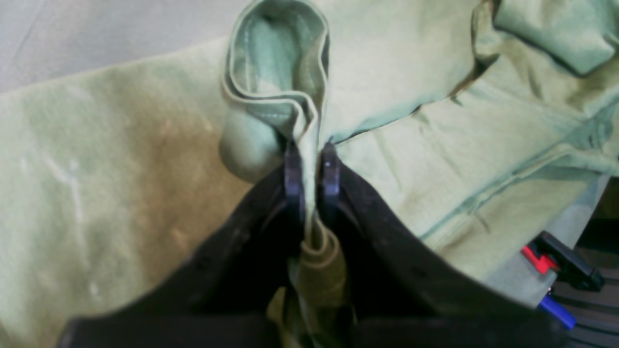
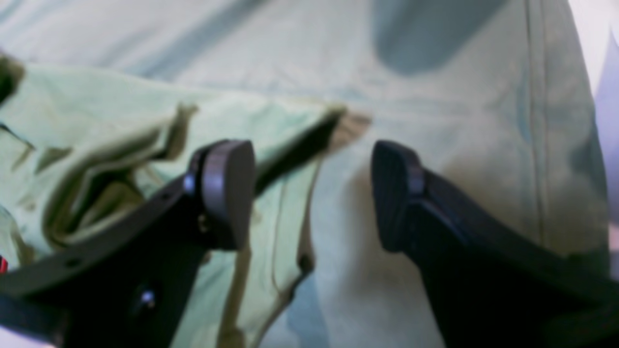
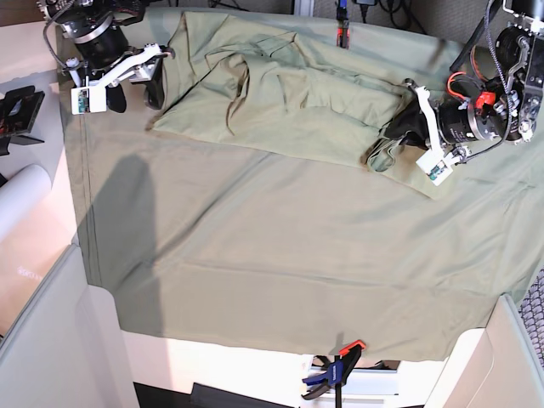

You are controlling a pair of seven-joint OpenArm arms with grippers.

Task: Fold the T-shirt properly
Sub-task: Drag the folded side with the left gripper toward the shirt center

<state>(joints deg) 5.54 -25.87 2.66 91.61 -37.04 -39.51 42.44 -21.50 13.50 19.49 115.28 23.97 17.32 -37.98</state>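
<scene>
Base view: the T-shirt [image 3: 280, 102] lies crumpled on the far half of the tablecloth [image 3: 280, 255]. At its right edge, the left gripper [image 1: 312, 166] is pinched onto a bunched fold. At its left edge, the right gripper [image 2: 312, 193] hovers, jaws apart.

A grey-green tablecloth [image 3: 280, 255] covered the table across most of the base view, with a blue and red clamp [image 3: 336, 374] at its bottom edge and another clamp [image 3: 342, 34] at top centre. A white roll [image 3: 21, 200] lay at the left edge, with pale panels [image 3: 51, 340] at lower left.
</scene>
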